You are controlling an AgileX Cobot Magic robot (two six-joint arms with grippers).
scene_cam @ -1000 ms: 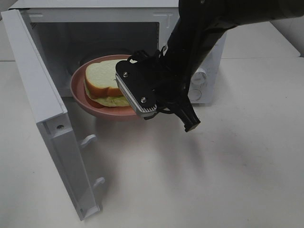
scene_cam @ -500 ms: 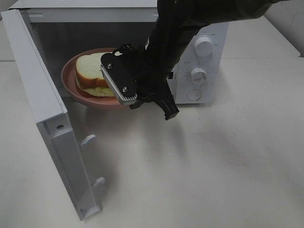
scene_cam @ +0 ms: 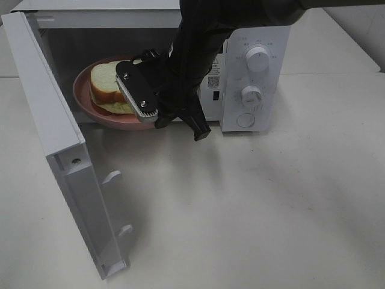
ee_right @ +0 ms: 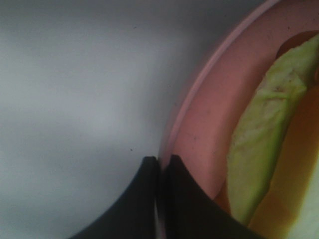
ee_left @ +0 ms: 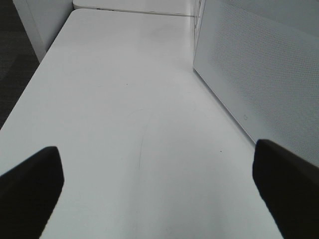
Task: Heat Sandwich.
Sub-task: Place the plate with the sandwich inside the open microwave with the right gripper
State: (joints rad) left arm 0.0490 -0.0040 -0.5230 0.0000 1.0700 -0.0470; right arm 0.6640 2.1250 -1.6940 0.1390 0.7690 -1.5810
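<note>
The sandwich (scene_cam: 106,83), white bread with a tan crust and green filling, lies on a round pink plate (scene_cam: 80,99) in the mouth of the open microwave (scene_cam: 252,66). My right gripper (scene_cam: 148,120) reaches in from above and is shut on the plate's near rim. In the right wrist view its black tips (ee_right: 159,163) pinch the pink plate edge (ee_right: 209,124), with the sandwich's green filling (ee_right: 259,149) just beyond. My left gripper (ee_left: 157,169) is open over bare table, both dark fingers (ee_left: 30,184) wide apart, holding nothing.
The microwave door (scene_cam: 51,132) swings out toward the front left and also shows as a meshed panel (ee_left: 259,74) beside my left gripper. Two dials (scene_cam: 257,60) sit on the microwave's right panel. White table (scene_cam: 271,205) spreads in front and to the right.
My right arm has carried the plate and sandwich left and back, further into the microwave opening. The control panel's dials have come into view from behind the arm.
</note>
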